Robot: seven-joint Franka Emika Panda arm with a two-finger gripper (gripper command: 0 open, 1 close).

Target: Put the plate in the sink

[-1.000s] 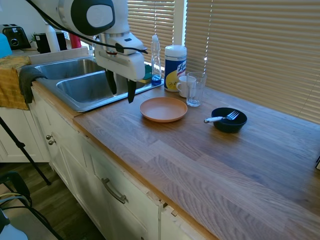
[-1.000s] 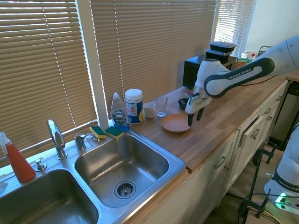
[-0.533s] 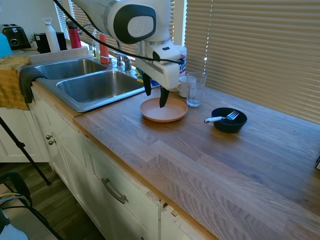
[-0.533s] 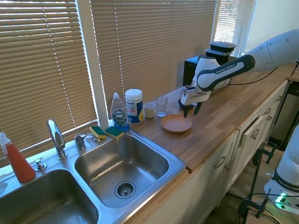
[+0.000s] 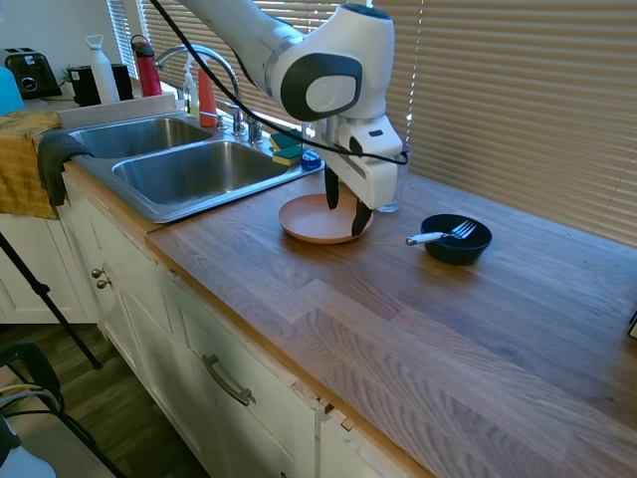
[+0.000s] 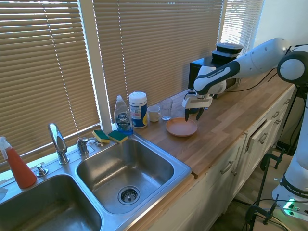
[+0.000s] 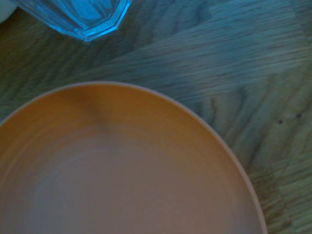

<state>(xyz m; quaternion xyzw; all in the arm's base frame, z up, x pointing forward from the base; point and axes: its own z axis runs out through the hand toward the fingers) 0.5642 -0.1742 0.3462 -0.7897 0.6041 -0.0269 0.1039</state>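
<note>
The terracotta-orange plate lies flat on the wooden counter, to the right of the sink. My gripper hangs open well above the plate's edge on the side away from the sink, fingers pointing down. One finger is over the plate's inside and the other is by its rim. Nothing is between the fingers. In the wrist view the plate fills the lower part, with bare counter wood beyond its rim.
A black bowl with a fork sits beyond the plate. Behind the plate stand a clear glass, a white mug, a wipes canister and a dish soap bottle. Sponges lie on the sink's back rim.
My gripper has moved from above the counter by the plate's front side to its side away from the sink and come lower. The plate has not moved.
</note>
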